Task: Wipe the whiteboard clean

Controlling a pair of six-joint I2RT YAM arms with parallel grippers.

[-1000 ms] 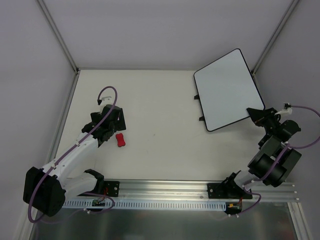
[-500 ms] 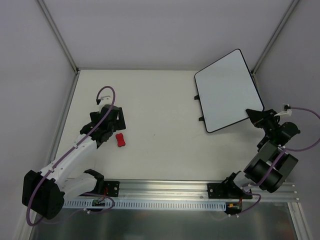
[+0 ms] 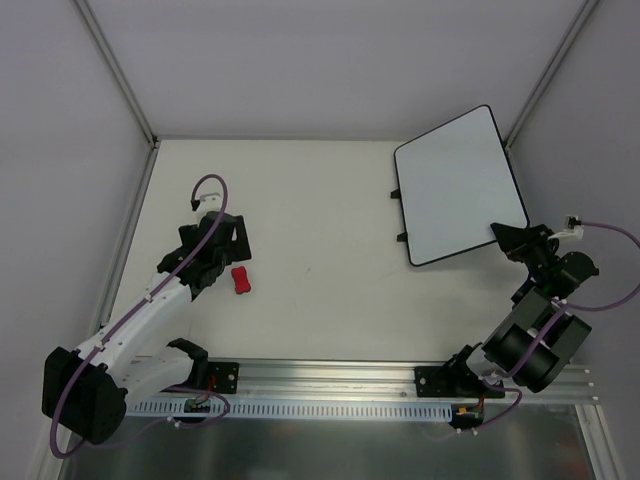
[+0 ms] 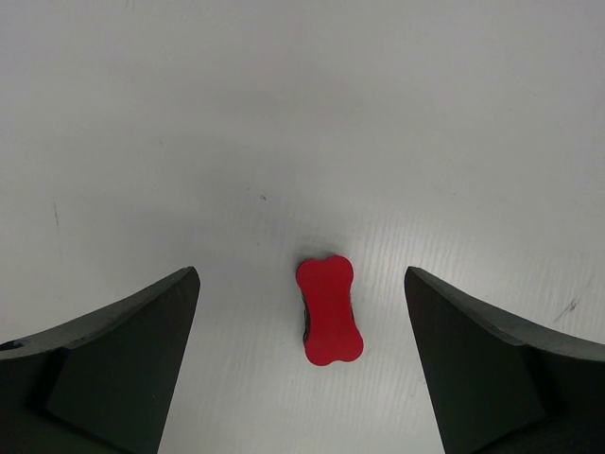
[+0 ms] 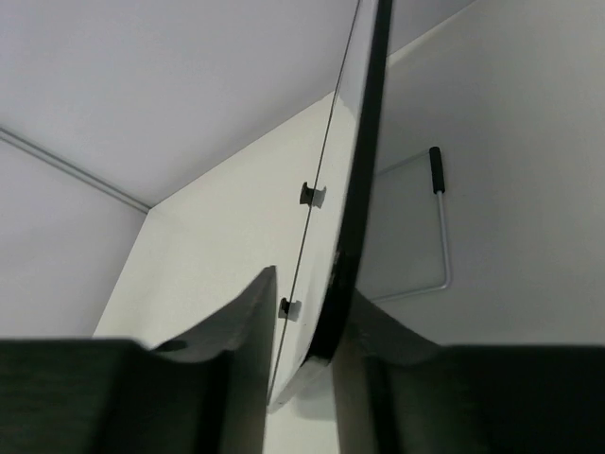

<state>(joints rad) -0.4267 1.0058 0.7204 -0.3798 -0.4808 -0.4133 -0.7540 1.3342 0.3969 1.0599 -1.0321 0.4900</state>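
Observation:
The whiteboard (image 3: 458, 185) is blank white with a thin black rim. It stands tilted off the table at the back right. My right gripper (image 3: 507, 234) is opening at its near right corner. In the right wrist view the board's black edge (image 5: 357, 227) runs between my fingers (image 5: 244, 326), and my right gripper (image 5: 310, 326) is letting go of it. A wire stand (image 5: 441, 227) shows on the board's back. The small red bone-shaped eraser (image 3: 240, 280) lies on the table at the left. My left gripper (image 3: 233, 243) is open and empty just behind it. The eraser (image 4: 329, 309) lies well below the spread fingers of my left gripper (image 4: 301, 279).
The white table (image 3: 320, 220) is walled on three sides. A metal rail (image 3: 330, 375) with both arm bases runs along the near edge. Two small black feet (image 3: 397, 194) stick out from the board's left edge.
The whiteboard's top has tipped slightly down and to the right, while my right gripper moved slightly to the front. The left gripper and the eraser stay about where they were.

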